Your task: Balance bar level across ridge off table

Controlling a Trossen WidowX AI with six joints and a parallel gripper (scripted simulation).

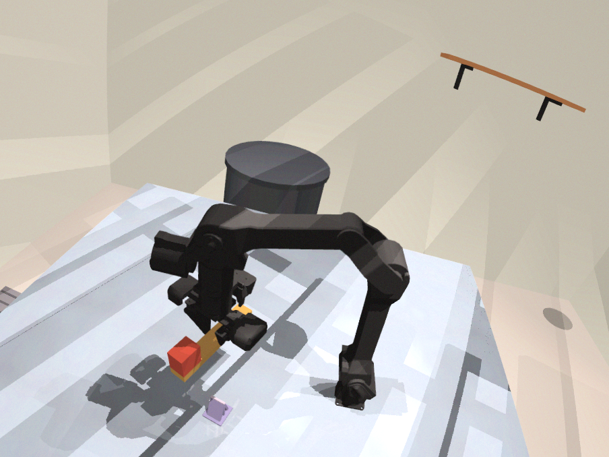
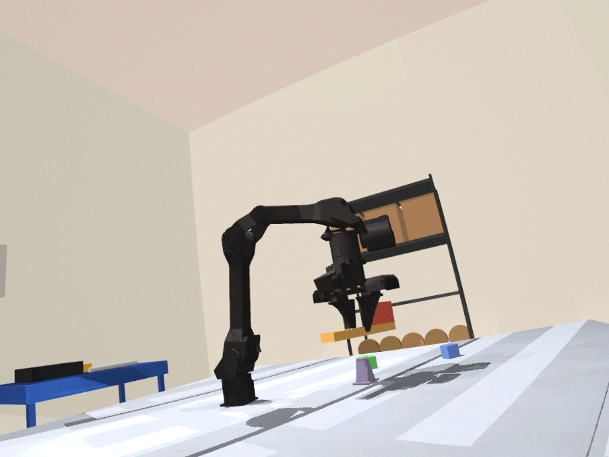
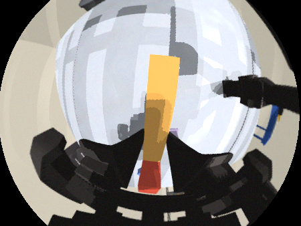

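The orange bar (image 1: 209, 344) (image 2: 334, 336) (image 3: 164, 77) is in the air, with a red block (image 1: 184, 356) (image 2: 383, 313) (image 3: 149, 177) on top of one end. My gripper (image 1: 215, 330) (image 2: 359, 329) (image 3: 155, 132) is shut on the bar between its middle and the block end. The bar touches neither table nor ridge. The small purple ridge (image 1: 217, 409) (image 2: 362, 371) (image 3: 174, 132) stands on the table, lower than the bar. In the top view it is down and right of the block; in the wrist view it shows partly, beside the right fingertip.
A green block (image 2: 372, 362) stands behind the ridge in the exterior view, and a blue block (image 2: 449, 350) (image 3: 139, 171) lies further right. A dark round bin (image 1: 275, 164) stands beyond the table's far edge. The arm's base is right of the ridge in the top view.
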